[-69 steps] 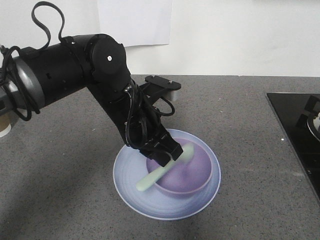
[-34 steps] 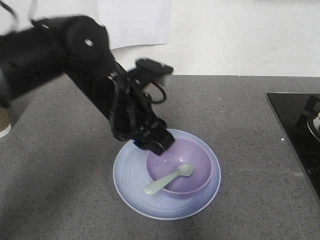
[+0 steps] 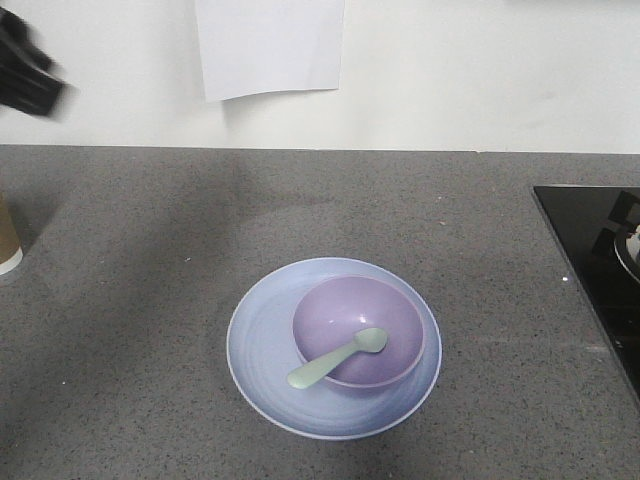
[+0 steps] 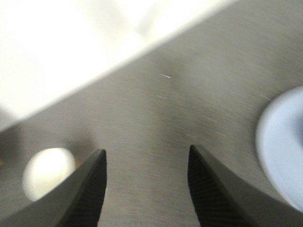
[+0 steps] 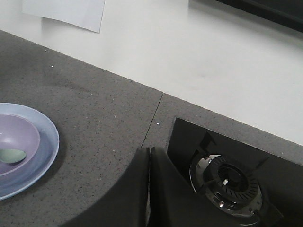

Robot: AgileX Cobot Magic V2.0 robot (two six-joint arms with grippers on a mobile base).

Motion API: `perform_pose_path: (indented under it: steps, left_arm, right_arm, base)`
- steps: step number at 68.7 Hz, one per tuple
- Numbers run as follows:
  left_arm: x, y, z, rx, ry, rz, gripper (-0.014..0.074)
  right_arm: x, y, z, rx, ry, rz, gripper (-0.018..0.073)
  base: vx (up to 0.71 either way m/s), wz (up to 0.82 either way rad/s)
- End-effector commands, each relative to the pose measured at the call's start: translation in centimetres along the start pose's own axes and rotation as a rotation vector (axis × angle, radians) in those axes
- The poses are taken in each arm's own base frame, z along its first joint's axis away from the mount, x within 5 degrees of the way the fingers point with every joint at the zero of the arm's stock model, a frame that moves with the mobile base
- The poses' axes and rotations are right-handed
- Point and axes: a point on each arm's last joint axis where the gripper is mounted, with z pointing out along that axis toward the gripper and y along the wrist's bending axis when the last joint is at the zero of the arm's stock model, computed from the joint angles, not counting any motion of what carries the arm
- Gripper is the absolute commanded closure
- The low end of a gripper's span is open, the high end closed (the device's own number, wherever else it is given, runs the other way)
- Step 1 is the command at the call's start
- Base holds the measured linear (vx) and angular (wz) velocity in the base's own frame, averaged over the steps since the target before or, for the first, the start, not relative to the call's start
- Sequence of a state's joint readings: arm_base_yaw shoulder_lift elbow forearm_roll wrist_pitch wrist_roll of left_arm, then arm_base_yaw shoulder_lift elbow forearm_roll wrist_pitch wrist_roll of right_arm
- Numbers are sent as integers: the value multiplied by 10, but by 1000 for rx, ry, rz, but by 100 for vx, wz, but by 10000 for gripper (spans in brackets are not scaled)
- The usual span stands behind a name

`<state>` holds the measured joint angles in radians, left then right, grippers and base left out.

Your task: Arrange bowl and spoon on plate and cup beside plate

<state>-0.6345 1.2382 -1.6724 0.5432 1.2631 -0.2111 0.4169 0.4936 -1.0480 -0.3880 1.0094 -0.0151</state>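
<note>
The pale blue plate (image 3: 258,345) lies on the grey counter at centre front. On it sits the lavender bowl (image 3: 385,318), and the mint-white spoon (image 3: 336,362) rests with its scoop inside the bowl and its handle over the rim. The brown cup (image 3: 7,240) stands at the far left edge, cut off by the frame. My left gripper (image 4: 147,152) is open and empty above bare counter, with the cup's blurred white mouth (image 4: 47,172) to its left and the plate (image 4: 284,146) to its right. My right gripper (image 5: 149,152) is shut and empty, right of the plate (image 5: 47,137).
A black stove top (image 3: 590,260) with a burner (image 5: 227,182) fills the right side of the counter. A white wall with a paper sheet (image 3: 270,45) runs behind. The left arm (image 3: 25,75) shows as a dark blur at the top left corner.
The left gripper let go of the spoon, leaving it in the bowl. The arm then lifted and swung away to the upper left, towards the cup side.
</note>
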Motion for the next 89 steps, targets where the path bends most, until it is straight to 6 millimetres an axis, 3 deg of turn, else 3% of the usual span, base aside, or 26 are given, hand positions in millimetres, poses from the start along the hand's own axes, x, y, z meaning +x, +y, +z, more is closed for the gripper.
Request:
perform_pose_path:
  steps: [1,7,16,33,47,68,85,86,89]
  left_arm:
    - [0,39,-42,-178,-167,-92,220]
    - [6,61,-66,-289,-248,-163,220]
    - [11,81,-85,-407,-330,-242,220]
    - [2,94,-94,-613,-441,-218,220]
    - [-11,99,-106,-691,-646,-234,220]
    - [-10,98,-101,-694,-611,-279,220]
    - [3,81,-78,-487,-377,-321,220]
    - [1,71,-67,-418,-321,-306,220]
    - [1,67,-62,-388,-300,-297,220]
  right_arm:
    - [-12,-3,-1,22,-85,-5,564]
    - [-12,-3,-1,20,-84,-3,564]
    - [-12,-3,-1,19,-84,-2,564]
    - [-9,-3,-1,18,-48,0,564]
    - [-8,-2,-1,7,-46,16,564]
    - [-7,-1,-1,-2,-35,22,564]
    - [-7,-1,-1,-3,-30,24,564]
    - [-7,-1,-1,-3,-30,24,564]
    - [-7,-1,-1,-4,-30,24,564]
  base:
    - [0,0]
    - [0,0]
    - [0,0]
    - [0,0]
    - [0,0]
    - [0,0]
    - [0,0]
    - [0,0]
    - [0,0]
